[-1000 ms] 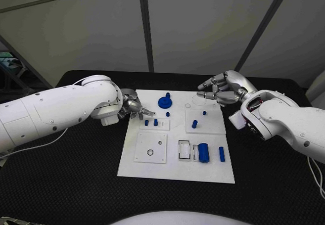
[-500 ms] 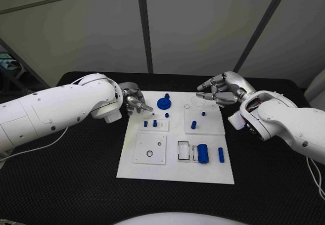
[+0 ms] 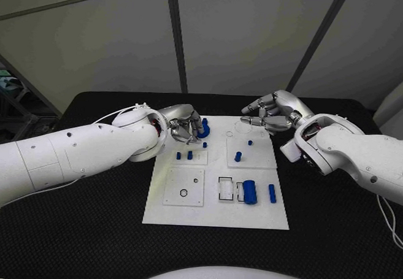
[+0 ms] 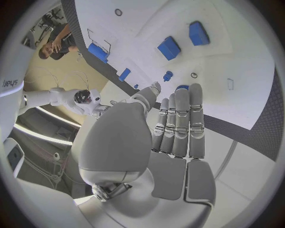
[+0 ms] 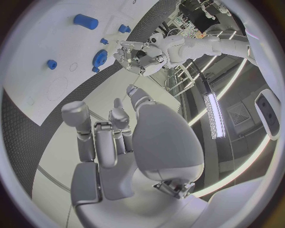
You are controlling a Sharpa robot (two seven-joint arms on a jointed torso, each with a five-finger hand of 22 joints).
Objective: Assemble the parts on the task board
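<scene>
left arm: enters from left edge of head view, forearm runs toward upper centre, ends at top left corner of task board
left hand: over board's upper left part, right beside blue gear part; fingers straight and close together in left wrist view, nothing in them; contact with gear cannot tell
right arm: enters from right edge, elbow bent, forearm goes up-left to board's top right corner
right hand: hovers over board's upper right edge, fingers loosely curled, apart, grasping nothing
task board: white plate, centre of black bench
parts: small blue pegs upper-middle left of board; two pegs right of them; large blue cylinder and slim blue bar lower right of board
</scene>
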